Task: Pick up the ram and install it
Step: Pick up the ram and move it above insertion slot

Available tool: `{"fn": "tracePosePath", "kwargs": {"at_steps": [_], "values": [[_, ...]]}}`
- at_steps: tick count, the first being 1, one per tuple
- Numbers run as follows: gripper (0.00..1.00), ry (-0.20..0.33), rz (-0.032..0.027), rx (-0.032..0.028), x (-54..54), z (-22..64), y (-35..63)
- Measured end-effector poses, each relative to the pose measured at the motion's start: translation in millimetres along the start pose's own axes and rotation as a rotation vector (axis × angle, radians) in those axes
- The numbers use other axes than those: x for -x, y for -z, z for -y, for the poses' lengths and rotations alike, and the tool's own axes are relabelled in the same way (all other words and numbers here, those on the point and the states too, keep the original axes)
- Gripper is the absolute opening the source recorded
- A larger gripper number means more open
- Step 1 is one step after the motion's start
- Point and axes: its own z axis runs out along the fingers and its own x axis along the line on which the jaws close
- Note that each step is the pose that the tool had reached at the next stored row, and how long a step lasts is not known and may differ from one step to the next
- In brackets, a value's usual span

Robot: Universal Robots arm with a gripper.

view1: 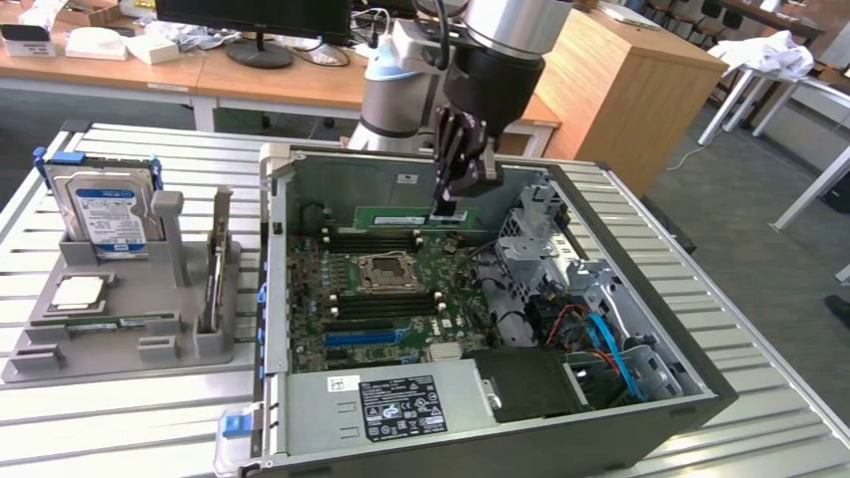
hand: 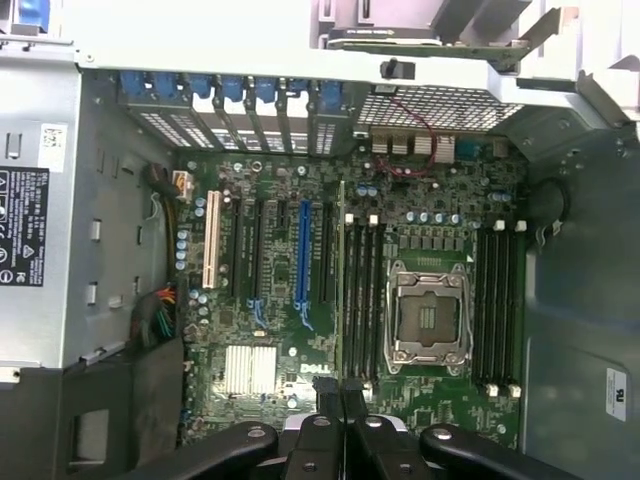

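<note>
Claw (view1: 452, 206) tight on the ram (view1: 398, 218) — over the motherboard (view1: 309, 324)

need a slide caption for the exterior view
Gripper holds the ram on edge over the motherboard inside the open case, with a hard drive in a rack at the exterior view's left.

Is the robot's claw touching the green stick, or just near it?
Touching. The exterior view shows the gripper shut on the top edge of the ram, no gap between them.
</note>
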Motion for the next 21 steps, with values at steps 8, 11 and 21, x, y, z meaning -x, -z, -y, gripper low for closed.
{"fn": "tracePosePath", "kwargs": {"at_steps": [8, 11, 21], "values": [[0.11, -0.001, 0.0001, -0.0001, 12.0, 0.4, -1.7], [0.11, -0.001, 0.0002, -0.0002, 15.5, 0.6, -2.3], [0.11, -0.002, 0.0002, -0.0001, 23.7, 0.9, -3.6]]}}
